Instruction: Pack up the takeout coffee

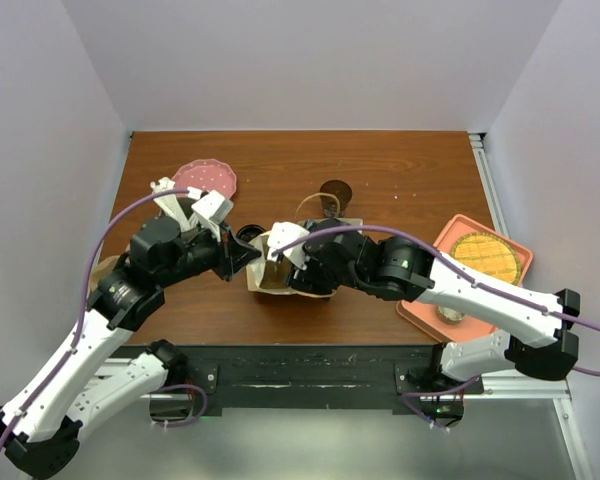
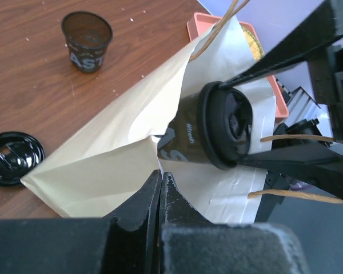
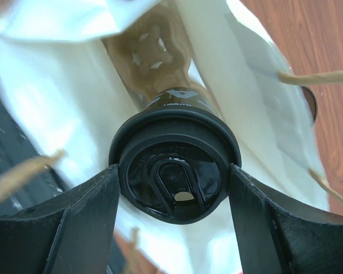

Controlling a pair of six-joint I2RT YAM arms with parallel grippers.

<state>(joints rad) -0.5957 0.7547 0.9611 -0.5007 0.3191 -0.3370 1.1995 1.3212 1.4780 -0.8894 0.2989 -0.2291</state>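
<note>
Centre of table, near half.

- Paper bag: cream outside, brown inside from the top view, twine handles loose at the mouth. It sits between the two grippers. It stands upright.
- Left gripper: jaws pressed together, pinching the edge of the bag's mouth on its left side. A fold of paper rises just beyond the tips.
- Right gripper: reaches in from the right. Its jaws stand fairly wide, clamped on the takeout coffee. One finger lies against each side of the black lid's rim.
- The takeout coffee is in the mouth of the bag, bottom end in first, with its lid facing the right wrist camera. The dark printed body is surrounded by the bag's walls, and the lid is about level with the opening.

Elsewhere:
- Open dark cup, no lid, upright on the wood just beyond the bag.
- Loose black lid, flat on the table just left of the bag.
- Pink plate at far left.
- Orange tray at right, carrying a round yellow gridded disc. The right arm crosses over the tray's near corner.
</note>
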